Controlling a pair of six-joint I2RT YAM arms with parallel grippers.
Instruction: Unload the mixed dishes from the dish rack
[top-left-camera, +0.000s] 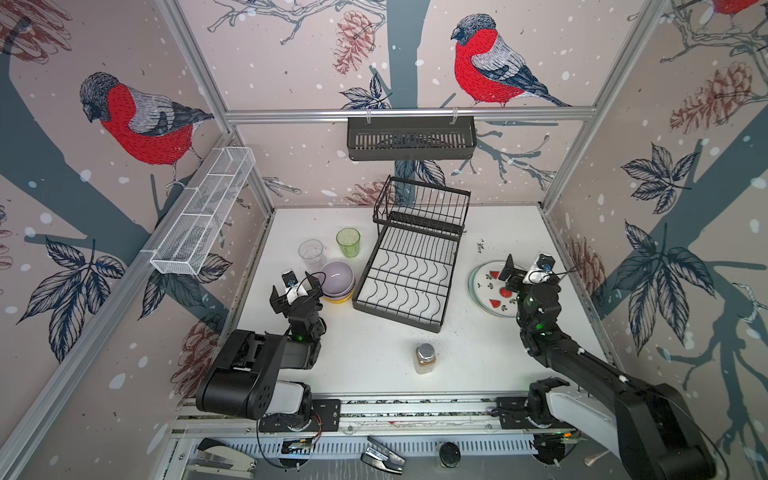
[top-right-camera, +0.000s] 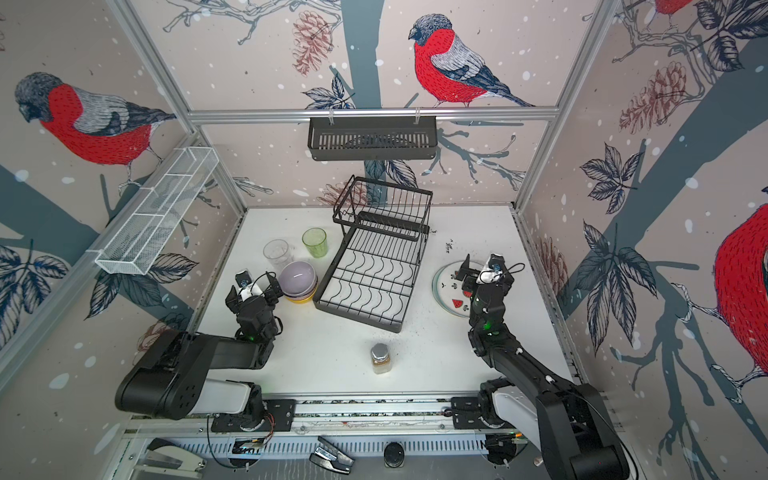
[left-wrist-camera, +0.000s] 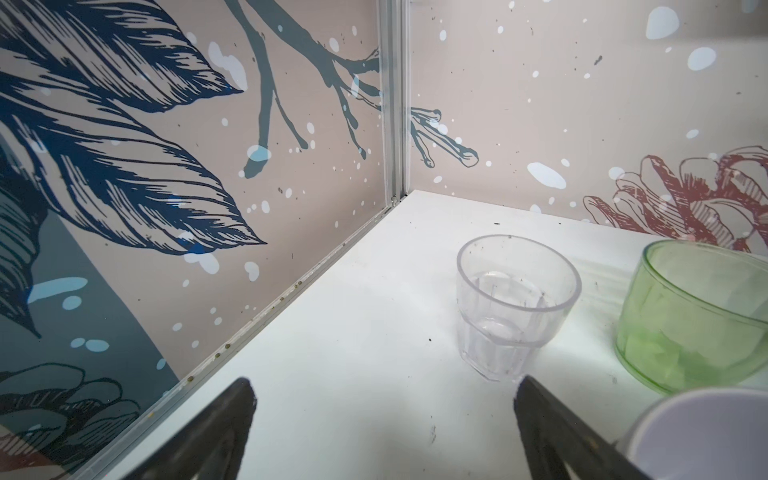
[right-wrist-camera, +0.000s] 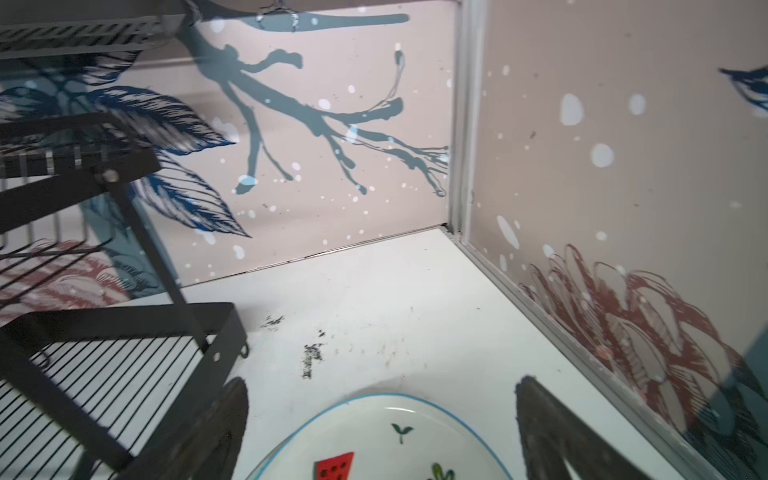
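Observation:
The black wire dish rack (top-left-camera: 415, 266) (top-right-camera: 374, 266) stands empty mid-table. Left of it a lilac bowl (top-left-camera: 337, 276) lies upright on stacked bowls, the lowest one yellow (top-left-camera: 340, 299). Behind them stand a clear tumbler (top-left-camera: 311, 252) (left-wrist-camera: 515, 307) and a green tumbler (top-left-camera: 348, 242) (left-wrist-camera: 694, 316). My left gripper (top-left-camera: 293, 283) (left-wrist-camera: 384, 390) is open beside the bowls, holding nothing. Right of the rack lies the watermelon plate (top-left-camera: 490, 286) (right-wrist-camera: 386, 436) with a pale green rim under it. My right gripper (top-left-camera: 530, 270) (right-wrist-camera: 382, 390) hangs open over that plate's far edge.
A silver-capped jar of brown powder (top-left-camera: 424, 358) stands near the front. A black slotted basket (top-left-camera: 411, 138) hangs on the back wall and a white mesh tray (top-left-camera: 203, 212) on the left wall. Dark crumbs (right-wrist-camera: 311, 357) lie behind the plate.

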